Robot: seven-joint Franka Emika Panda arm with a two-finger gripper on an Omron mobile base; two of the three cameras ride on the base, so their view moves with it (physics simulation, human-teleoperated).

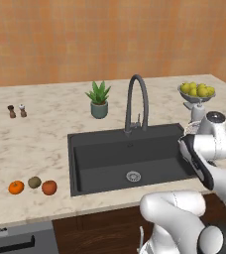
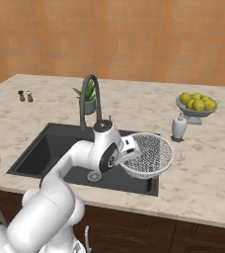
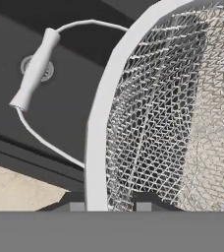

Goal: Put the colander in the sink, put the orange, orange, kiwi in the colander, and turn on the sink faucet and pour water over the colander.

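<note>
Gripper (image 3: 106,204) clamped on colander (image 2: 151,154) rim | held over sink (image 2: 40,153) right edge for lowering | fruit waits on table (image 1: 35,149)

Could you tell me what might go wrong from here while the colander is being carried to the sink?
The gripper pinches only the rim of the colander, so it may tilt or slip out. It hangs over the right edge of the sink and could catch that edge. The small white jar stands close beside it.
</note>
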